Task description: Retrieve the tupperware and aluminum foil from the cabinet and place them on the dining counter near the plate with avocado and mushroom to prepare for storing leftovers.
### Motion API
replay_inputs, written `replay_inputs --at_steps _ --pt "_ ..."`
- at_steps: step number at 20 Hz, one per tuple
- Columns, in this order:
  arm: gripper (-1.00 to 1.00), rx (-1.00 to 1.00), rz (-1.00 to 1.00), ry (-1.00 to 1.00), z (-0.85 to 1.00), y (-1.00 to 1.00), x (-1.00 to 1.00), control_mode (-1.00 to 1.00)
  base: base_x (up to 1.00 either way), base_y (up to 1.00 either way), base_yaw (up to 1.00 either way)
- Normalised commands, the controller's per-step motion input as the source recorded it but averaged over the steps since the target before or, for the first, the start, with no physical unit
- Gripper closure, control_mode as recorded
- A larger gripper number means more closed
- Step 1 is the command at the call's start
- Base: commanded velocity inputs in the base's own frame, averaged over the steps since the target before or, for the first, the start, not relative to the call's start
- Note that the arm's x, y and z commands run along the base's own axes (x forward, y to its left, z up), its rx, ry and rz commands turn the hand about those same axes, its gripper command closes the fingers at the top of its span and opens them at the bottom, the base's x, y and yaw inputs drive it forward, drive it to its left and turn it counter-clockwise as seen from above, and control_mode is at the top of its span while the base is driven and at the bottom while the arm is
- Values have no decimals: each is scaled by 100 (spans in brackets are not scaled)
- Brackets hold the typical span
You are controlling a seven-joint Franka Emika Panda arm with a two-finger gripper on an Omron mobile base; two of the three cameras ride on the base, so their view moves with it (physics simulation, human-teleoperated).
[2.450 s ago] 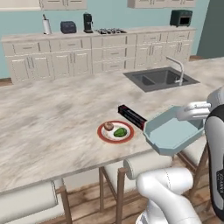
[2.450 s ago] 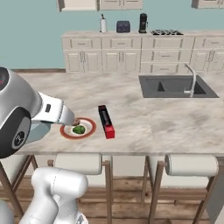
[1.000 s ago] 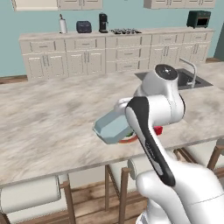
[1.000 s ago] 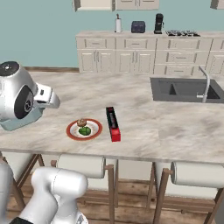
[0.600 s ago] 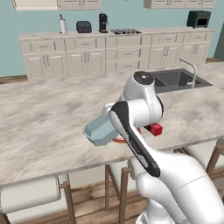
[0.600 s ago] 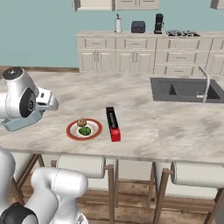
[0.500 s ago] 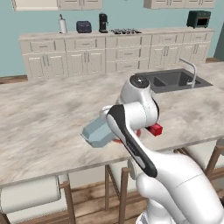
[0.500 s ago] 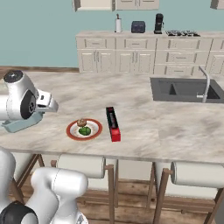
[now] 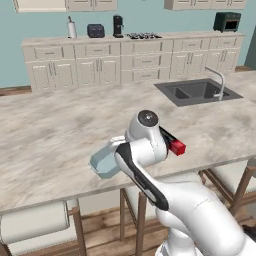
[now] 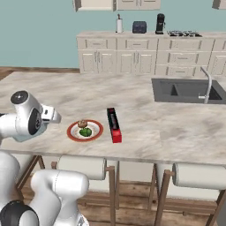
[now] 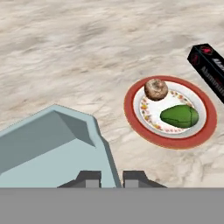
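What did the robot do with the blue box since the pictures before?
The arm swung the blue box to the left of the plate and lowered it toward the counter, with the pincer gripping its rim. The plate, avocado, mushroom and foil box stayed put.

tupperware [image 11: 48,140] held beside plate [image 11: 170,112], foil [image 10: 114,124] flat
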Motion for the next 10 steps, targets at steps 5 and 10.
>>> replay_inputs --at_steps 5,10 --pt "100 1 0 3 -48 0 63 -100 0 0 0" --pt "100 0 0 3 -49 3 68 -100 0 0 0"
